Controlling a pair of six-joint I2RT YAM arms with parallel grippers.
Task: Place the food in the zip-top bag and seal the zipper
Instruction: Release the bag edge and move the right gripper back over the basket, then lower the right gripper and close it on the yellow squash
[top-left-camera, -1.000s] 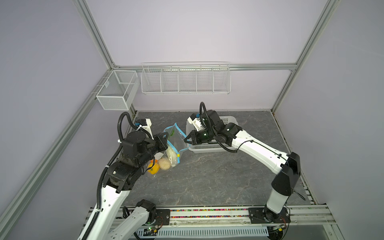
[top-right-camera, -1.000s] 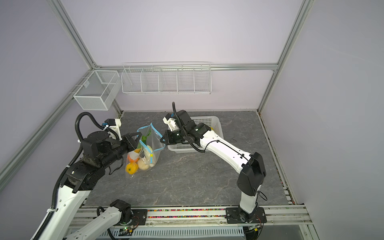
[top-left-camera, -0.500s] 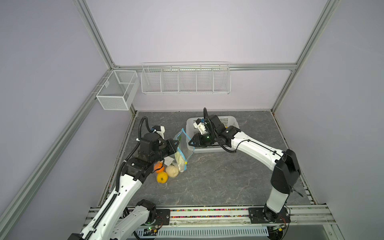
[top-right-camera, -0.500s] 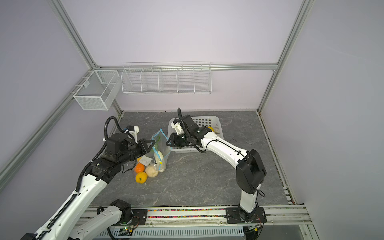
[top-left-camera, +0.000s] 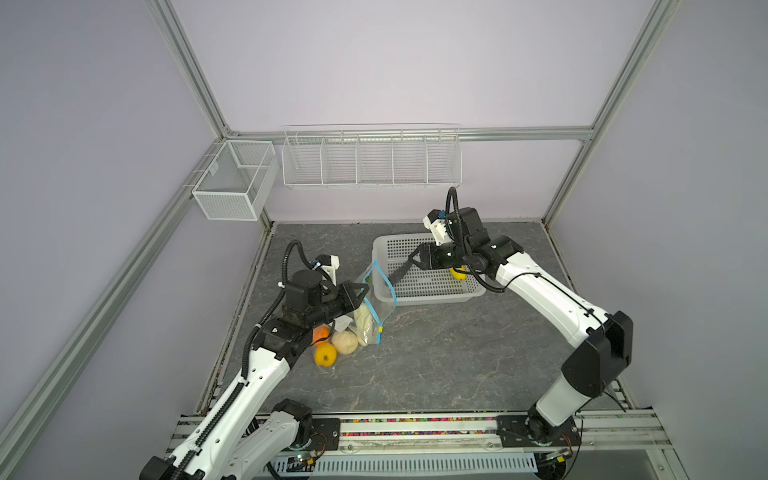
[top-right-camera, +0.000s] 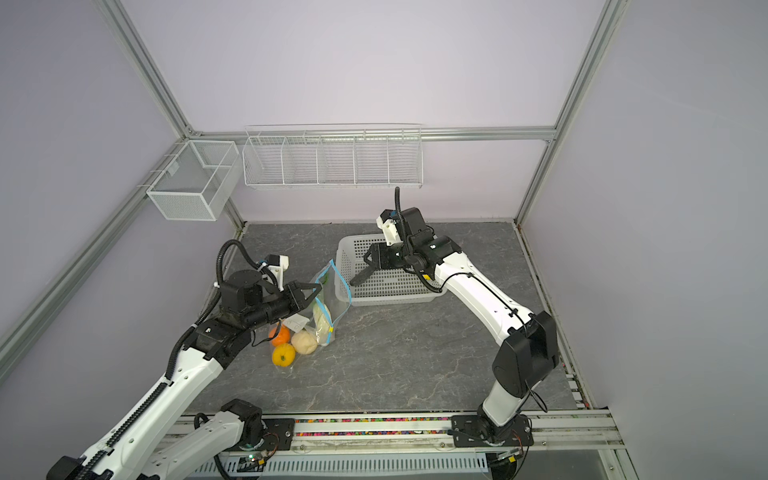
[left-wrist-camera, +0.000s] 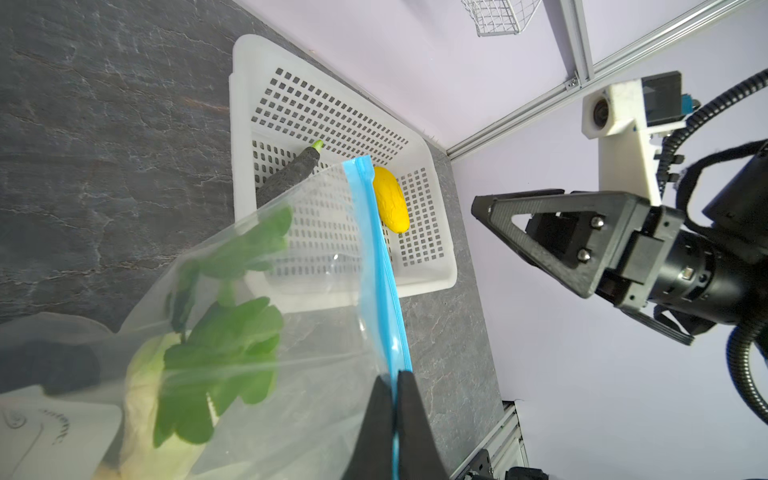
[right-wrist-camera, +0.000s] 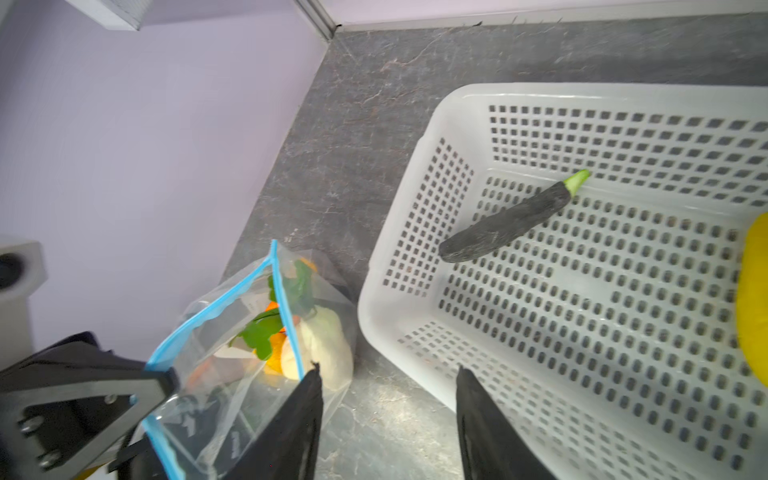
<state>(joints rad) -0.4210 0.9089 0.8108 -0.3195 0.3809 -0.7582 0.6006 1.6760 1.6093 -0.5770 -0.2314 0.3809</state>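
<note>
Mid-loading: the left gripper clamps the light-blue zipper strip of the clear plastic zip-top bag toward the grey tabletop left edge, so the open, empty right gripper next needs the yellow piece in the white perforated basket

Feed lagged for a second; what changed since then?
The left gripper, fingers shut on the zipper, lowered the zip-top bag to the table. The right gripper opened, released the bag and drew back over the basket. Unchanged: black piece and yellow piece in the basket.
</note>
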